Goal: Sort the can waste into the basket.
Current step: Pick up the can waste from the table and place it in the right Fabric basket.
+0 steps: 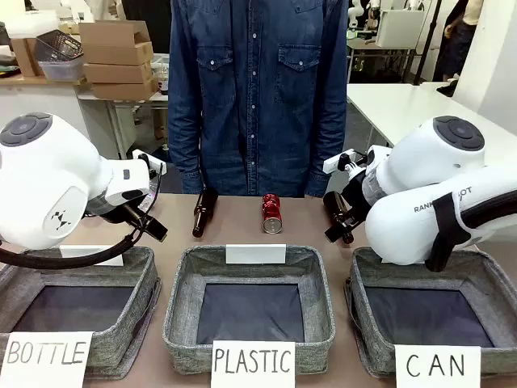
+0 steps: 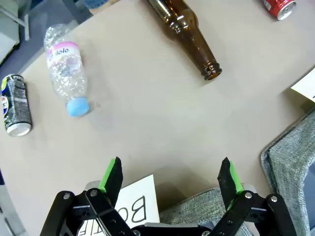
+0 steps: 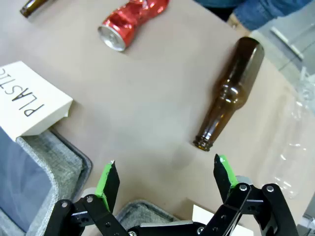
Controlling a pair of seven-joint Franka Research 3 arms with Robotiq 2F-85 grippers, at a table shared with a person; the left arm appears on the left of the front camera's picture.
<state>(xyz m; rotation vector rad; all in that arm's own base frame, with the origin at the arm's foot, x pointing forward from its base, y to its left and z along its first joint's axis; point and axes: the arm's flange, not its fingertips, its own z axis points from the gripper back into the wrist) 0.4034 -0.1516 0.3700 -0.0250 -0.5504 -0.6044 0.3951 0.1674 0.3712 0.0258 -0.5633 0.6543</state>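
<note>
**A:** Where is the red can point(image 1: 271, 213)?

**B:** It lies on its side mid-table, just beyond the PLASTIC basket point(image 1: 184, 303), between the left bottle point(image 1: 204, 212) and the right bottle point(image 1: 339, 217). It is crushed. Its long axis runs near to far, and the silvery end points near.

**A:** And the silver can point(image 2: 15, 104)?

**B:** It is at the left, by the table's edge, beside a plastic bottle point(image 2: 66, 69). It also lies on its side, axis roughly near to far, with the silvery end nearer.

**A:** What about the baskets?

**B:** Three stand in a near row: the BOTTLE basket point(image 1: 141, 279) left, PLASTIC in the middle, the CAN basket point(image 1: 359, 323) right. Dark lining shows inside each. The right arm covers the CAN basket's far corner.

**A:** And the claws?

**B:** The left gripper point(image 2: 171, 167) hangs over the BOTTLE basket's far rim, fingers spread, grasping nothing. The right gripper point(image 3: 166, 164) is released too, over the CAN basket's far rim, with the right bottle's mouth just beyond it.
</note>
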